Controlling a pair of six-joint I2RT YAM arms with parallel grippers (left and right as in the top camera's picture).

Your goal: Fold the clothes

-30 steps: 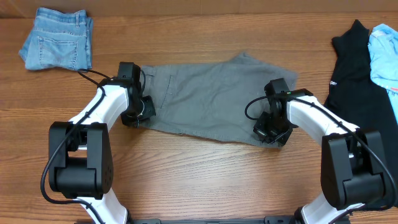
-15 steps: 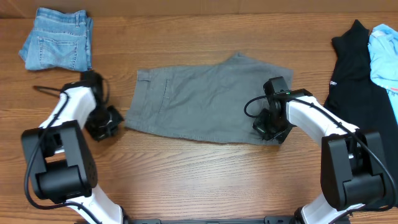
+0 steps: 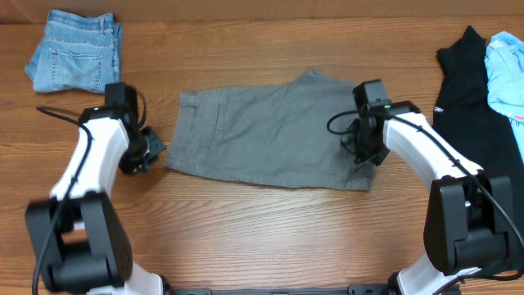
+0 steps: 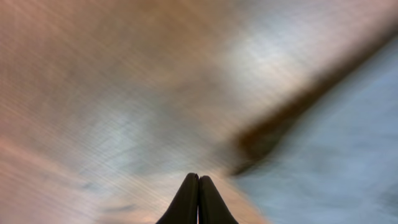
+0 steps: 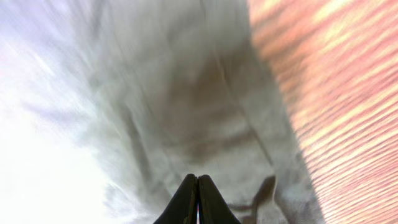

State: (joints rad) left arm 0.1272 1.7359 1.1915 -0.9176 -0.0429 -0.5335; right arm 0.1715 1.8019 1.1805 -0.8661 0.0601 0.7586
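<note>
The mid-grey shorts [image 3: 270, 131] lie flat in the middle of the table, waistband at the left. My left gripper [image 3: 146, 149] is shut and empty, over bare wood just left of the shorts' waistband; its wrist view is blurred, with the fingertips [image 4: 199, 180] pressed together and the shorts' edge [image 4: 336, 149] at the right. My right gripper [image 3: 363, 147] is shut and empty above the shorts' right end; its wrist view shows the closed fingertips [image 5: 198, 182] over grey cloth [image 5: 174, 99].
A folded blue denim bundle [image 3: 75, 61] lies at the back left. A black garment [image 3: 475, 106] and a light blue garment [image 3: 506, 70] lie at the right edge. Bare wood [image 3: 262, 238] lies in front of the shorts.
My left arm lifted off the waistband and swung left off the shorts, then edged back toward them. My right gripper moved from the shorts' lower right corner up along the right end.
</note>
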